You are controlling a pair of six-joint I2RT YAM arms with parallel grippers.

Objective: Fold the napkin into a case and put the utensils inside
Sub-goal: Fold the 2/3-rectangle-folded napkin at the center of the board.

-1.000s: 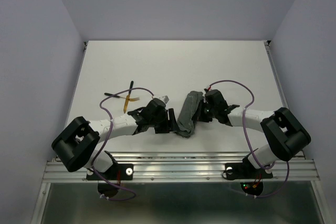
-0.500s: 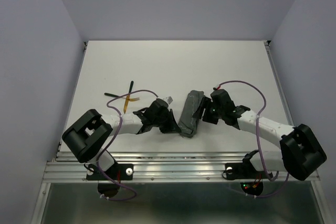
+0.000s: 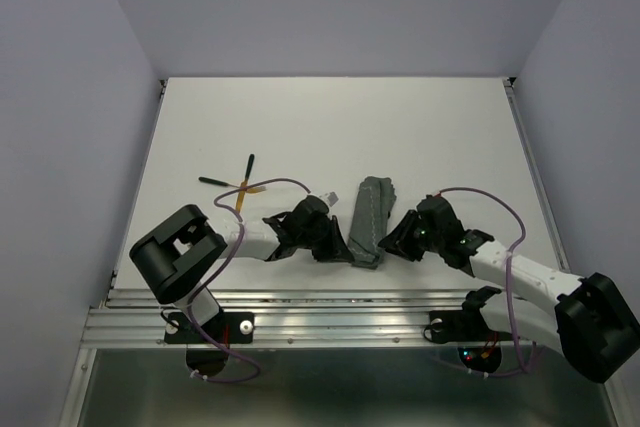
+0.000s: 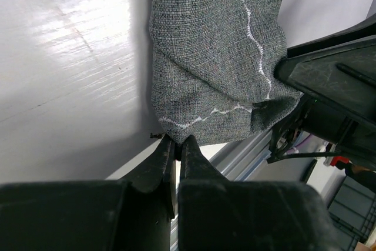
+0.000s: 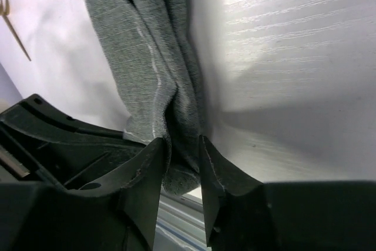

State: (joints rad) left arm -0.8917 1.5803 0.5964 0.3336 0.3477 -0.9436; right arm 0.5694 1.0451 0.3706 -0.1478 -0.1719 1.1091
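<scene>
The dark grey-green napkin (image 3: 370,215) lies folded into a narrow, case-like strip, running from the table's middle toward the near edge. My left gripper (image 3: 347,248) is at the strip's near left corner, and its tips (image 4: 176,142) are shut on that corner by the white stitching. My right gripper (image 3: 393,243) is at the near right side, its jaws (image 5: 183,145) still closing on the bunched folds of the napkin (image 5: 147,57). The utensils (image 3: 241,186), gold with dark handles, lie crossed to the left of the cloth. A gold fork (image 5: 16,33) shows in the right wrist view.
The white table (image 3: 330,127) ends just behind the grippers at a metal rail (image 3: 350,299). Each gripper's black body shows in the other's wrist view, close across the cloth. Grey walls surround the table on three sides.
Both grippers have moved toward the near edge, to the cloth's near end. The left jaws closed on the corner. The right jaws opened, and are now closing on the folds. The strip now lies straighter.
</scene>
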